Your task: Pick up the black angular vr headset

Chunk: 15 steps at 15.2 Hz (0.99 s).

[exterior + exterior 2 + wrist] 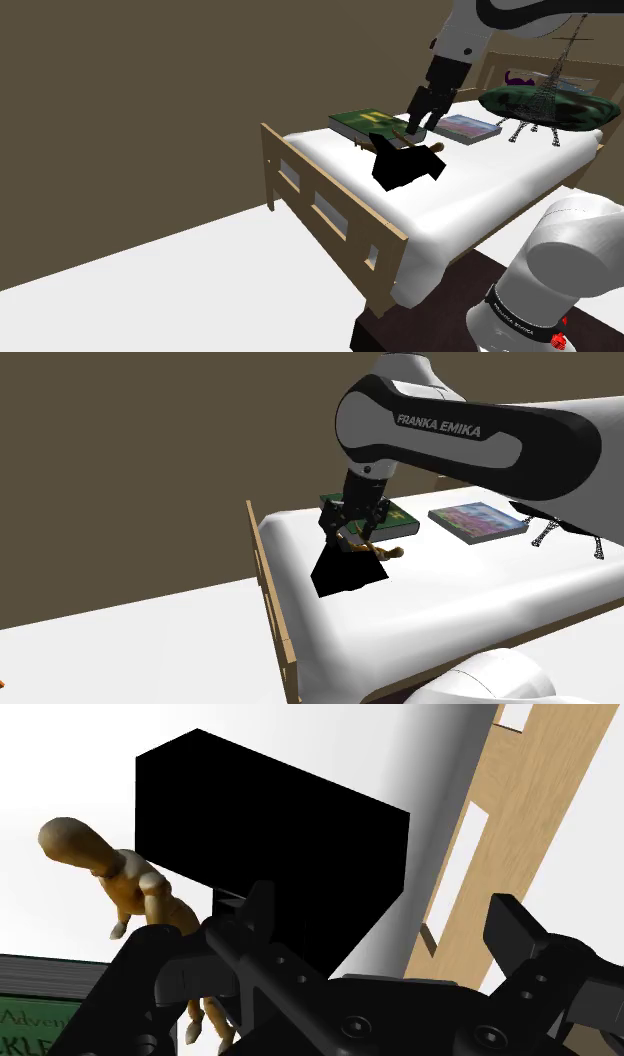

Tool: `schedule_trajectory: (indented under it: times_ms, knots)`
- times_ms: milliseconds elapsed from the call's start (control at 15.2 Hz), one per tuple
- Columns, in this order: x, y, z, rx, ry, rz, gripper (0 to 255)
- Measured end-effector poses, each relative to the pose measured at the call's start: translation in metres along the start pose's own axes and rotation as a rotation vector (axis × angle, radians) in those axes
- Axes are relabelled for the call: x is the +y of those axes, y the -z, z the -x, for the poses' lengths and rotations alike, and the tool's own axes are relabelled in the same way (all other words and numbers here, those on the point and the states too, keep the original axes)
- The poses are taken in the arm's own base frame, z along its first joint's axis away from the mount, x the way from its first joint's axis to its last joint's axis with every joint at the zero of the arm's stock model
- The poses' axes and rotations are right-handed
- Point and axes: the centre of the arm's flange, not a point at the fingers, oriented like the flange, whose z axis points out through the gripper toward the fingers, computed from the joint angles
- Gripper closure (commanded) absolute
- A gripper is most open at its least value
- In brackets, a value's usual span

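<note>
The black angular VR headset (405,166) (345,570) (270,824) lies on the white bed near the wooden footboard. My black gripper (413,126) (349,534) (385,916) hangs just above its far side, fingers apart, touching nothing. In the wrist view the headset sits beyond the left finger (255,909) and the gap, while the right finger (515,922) stands over the footboard. A small wooden mannequin figure (432,148) (386,552) (130,884) lies right beside the headset, close under the gripper.
A green book (365,122) (385,517) and a colourful book (468,128) (478,519) lie farther back on the bed (500,195). A green camouflage cushion (565,108) and a wire lattice model (538,118) stand near the headboard. The slatted footboard (330,200) (500,824) edges the mattress.
</note>
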Motion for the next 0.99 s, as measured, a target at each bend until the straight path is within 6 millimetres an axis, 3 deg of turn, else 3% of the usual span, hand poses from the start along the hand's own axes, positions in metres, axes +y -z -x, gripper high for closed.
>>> schedule_trajectory:
  times_ms: [198, 660, 990]
  knots:
    - [-0.006, -0.008, -0.011, 0.025, -0.062, 0.034, 0]
    - [-0.016, -0.032, -0.074, 0.181, -0.415, 0.213, 0]
    - [-0.011, -0.059, -0.079, 0.202, -0.461, 0.232, 0]
